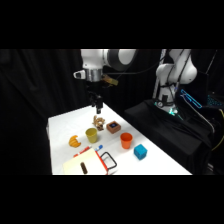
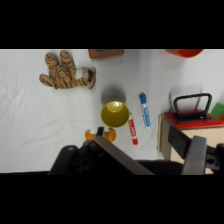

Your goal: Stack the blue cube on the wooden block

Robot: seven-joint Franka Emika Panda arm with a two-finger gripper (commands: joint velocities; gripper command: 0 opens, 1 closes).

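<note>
The blue cube (image 1: 140,152) sits on the tabletop (image 1: 60,127) near its front right edge, just beside the orange cup (image 1: 126,140). The wooden block (image 1: 113,127) lies farther back, well apart from the cube, near the tan striped plush tiger (image 1: 98,122). The pincer (image 1: 98,107) hangs above the markers, holding nothing (whether it is apart or together, I cannot tell). The likely trouble: reaching for the cube, it could clip the orange cup, since that stands close beside it.
</note>
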